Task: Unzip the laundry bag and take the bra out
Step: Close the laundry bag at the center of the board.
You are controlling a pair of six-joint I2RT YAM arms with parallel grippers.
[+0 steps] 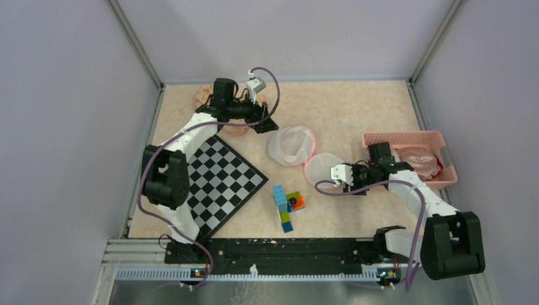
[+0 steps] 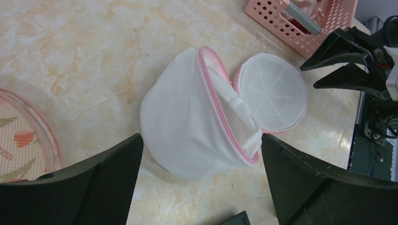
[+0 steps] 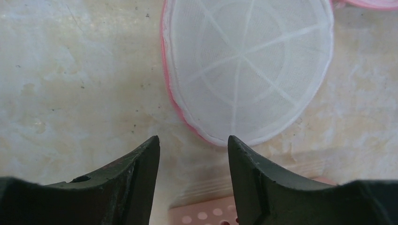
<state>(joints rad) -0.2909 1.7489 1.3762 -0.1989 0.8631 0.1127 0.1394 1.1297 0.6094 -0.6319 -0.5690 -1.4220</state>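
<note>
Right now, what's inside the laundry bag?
The laundry bag lies unzipped, its round lid flipped open. Only white mesh and a white strap show inside, nothing else. Its bottom is hidden by folds.

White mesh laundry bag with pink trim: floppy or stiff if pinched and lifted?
Probably semi-floppy: the white mesh laundry bag sags and creases, though its pink rim holds a hoop shape. Likely light, being thin mesh. The round ribbed lid would probably dangle where it joins.
</note>
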